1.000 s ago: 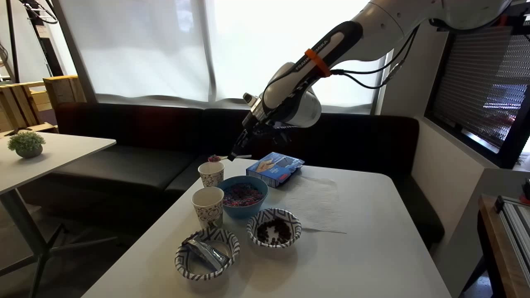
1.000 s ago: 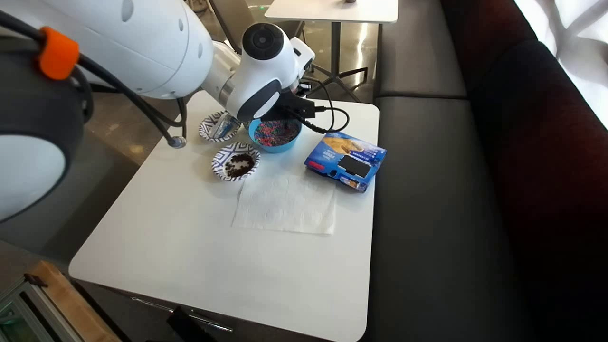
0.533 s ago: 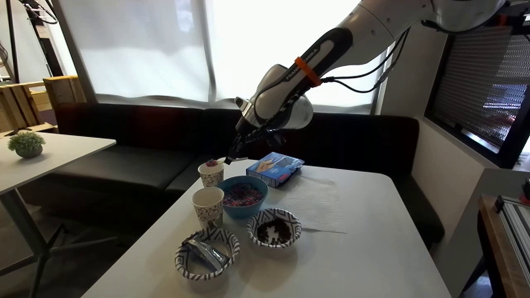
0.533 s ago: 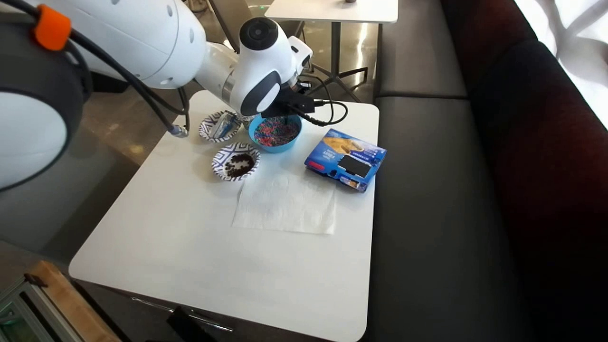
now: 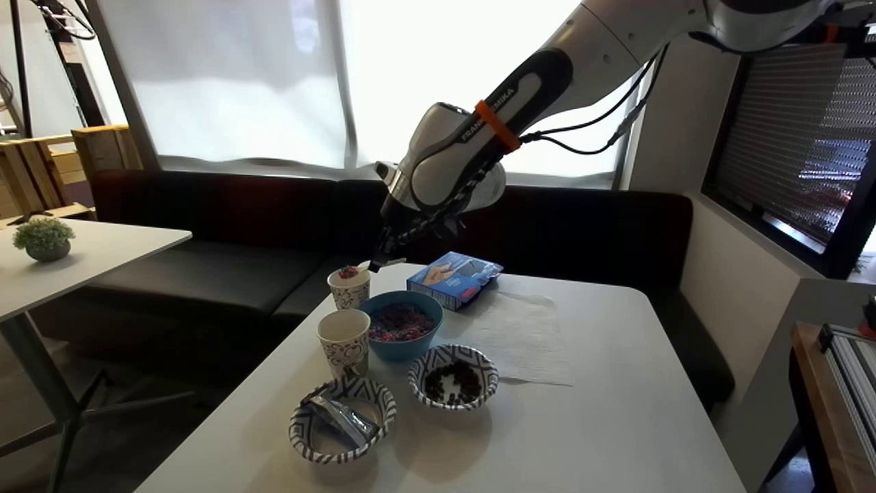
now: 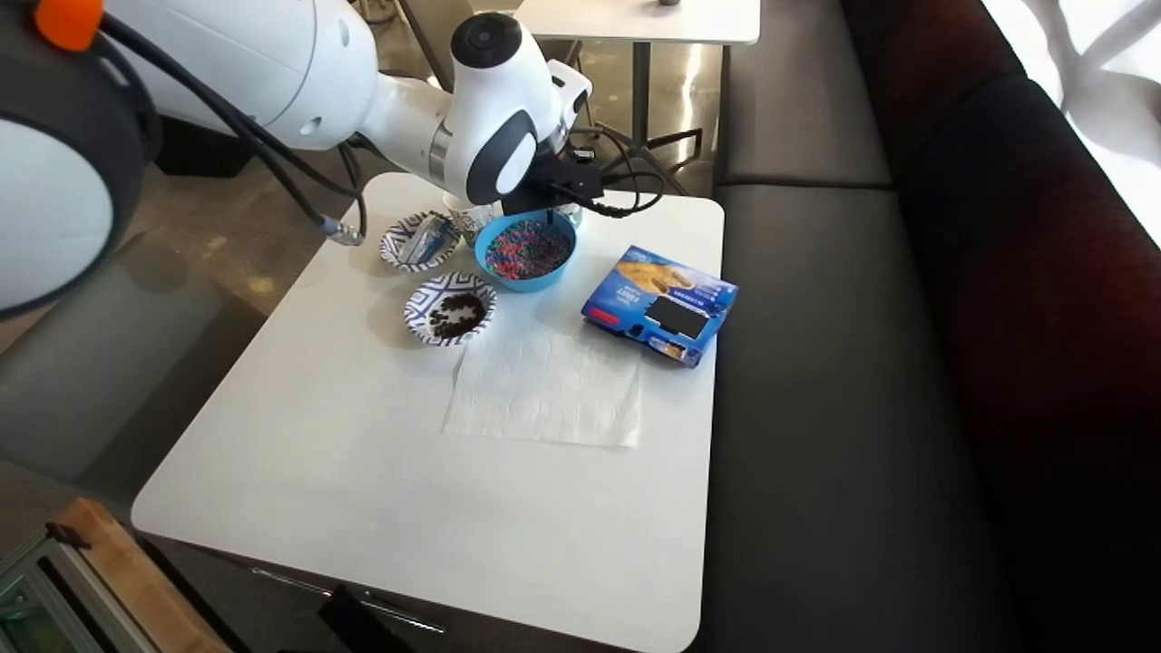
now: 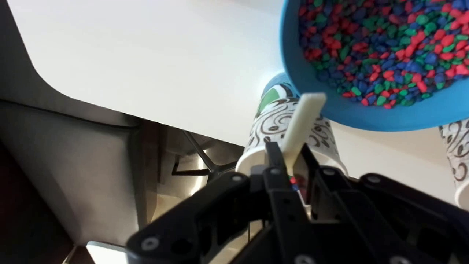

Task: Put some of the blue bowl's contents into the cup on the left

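Strong light comes through the shades [image 5: 246,82] at the top of an exterior view I am monitoring, bleaching them nearly white while the bench [image 5: 226,209] below sinks toward black. Soft shadows lie under the patterned bowls [image 5: 452,355] at lower center. In an exterior view, glare streaks the floor [image 6: 669,91] at upper center. On my wrist view, the table [image 7: 146,55] washes out beside the blue bowl [image 7: 395,119], the gripper [image 7: 289,154] shows near-black along the bottom, and I see the spoon [image 7: 303,119] slightly soft.

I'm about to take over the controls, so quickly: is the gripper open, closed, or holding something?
Gripper: closed, holding the pale spoon.
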